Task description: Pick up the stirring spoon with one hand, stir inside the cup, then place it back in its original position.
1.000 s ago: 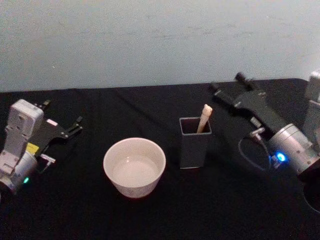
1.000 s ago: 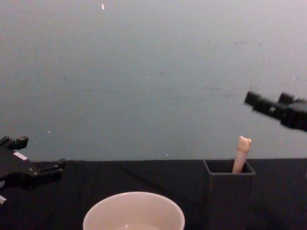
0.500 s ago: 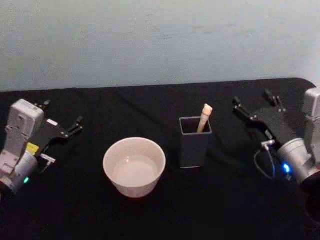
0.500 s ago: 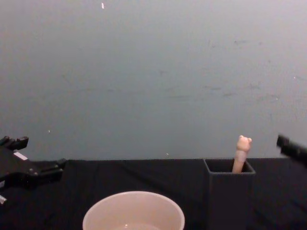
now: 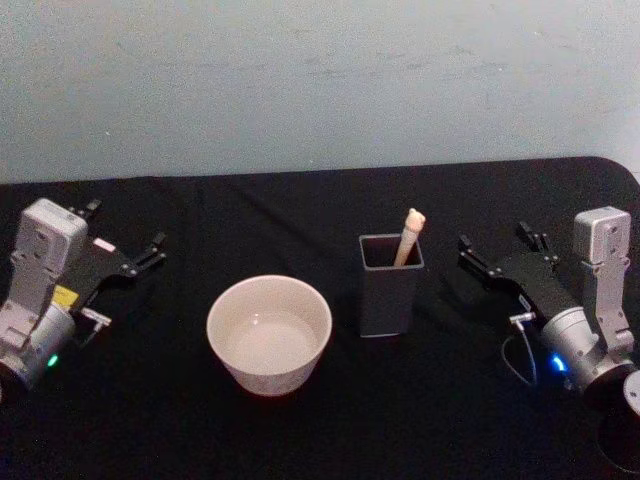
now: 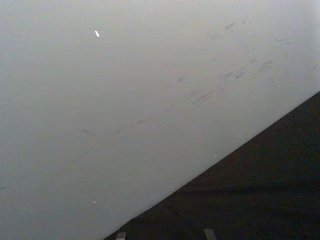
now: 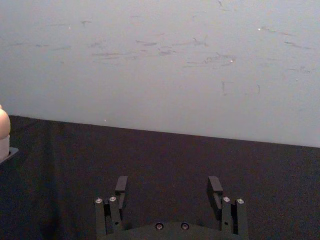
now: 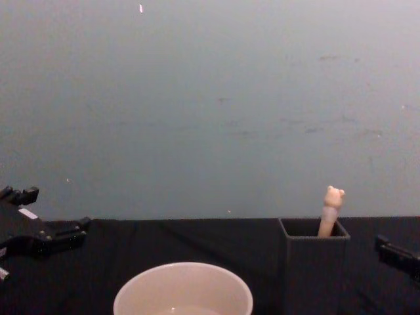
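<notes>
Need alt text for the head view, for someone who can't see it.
A spoon stands in a grey holder mid-table, a white cup beside it. Left pincer and right pincer rest open at the table's sides, holding nothing.

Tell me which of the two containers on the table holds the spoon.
The dark grey square holder, right of the cup. The stirring spoon stands in it.
</notes>
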### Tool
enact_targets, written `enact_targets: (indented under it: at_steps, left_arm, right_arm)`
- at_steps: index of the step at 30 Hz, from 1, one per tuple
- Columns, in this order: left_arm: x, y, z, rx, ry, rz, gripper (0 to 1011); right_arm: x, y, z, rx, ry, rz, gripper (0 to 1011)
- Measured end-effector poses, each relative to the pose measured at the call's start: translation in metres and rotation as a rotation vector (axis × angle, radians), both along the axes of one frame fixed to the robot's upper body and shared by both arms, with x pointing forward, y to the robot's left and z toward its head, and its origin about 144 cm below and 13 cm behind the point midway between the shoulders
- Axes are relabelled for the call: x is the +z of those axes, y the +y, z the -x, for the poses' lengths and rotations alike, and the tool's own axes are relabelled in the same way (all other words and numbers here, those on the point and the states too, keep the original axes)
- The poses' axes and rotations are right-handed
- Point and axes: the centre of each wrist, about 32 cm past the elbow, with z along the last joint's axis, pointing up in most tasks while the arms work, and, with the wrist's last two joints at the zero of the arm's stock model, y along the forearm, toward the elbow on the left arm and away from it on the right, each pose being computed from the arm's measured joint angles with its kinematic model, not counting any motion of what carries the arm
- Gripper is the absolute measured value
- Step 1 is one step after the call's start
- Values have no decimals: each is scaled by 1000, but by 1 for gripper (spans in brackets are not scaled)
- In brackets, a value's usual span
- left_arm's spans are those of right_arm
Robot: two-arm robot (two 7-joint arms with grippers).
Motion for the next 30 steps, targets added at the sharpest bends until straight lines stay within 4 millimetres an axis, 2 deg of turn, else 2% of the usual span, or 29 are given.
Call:
enact_targets:
  at_steps: [30]
  left_arm:
    - [0,0,0,0,0,0,1001]
  right_arm:
    - [1,0,1,5,-2,3,1003]
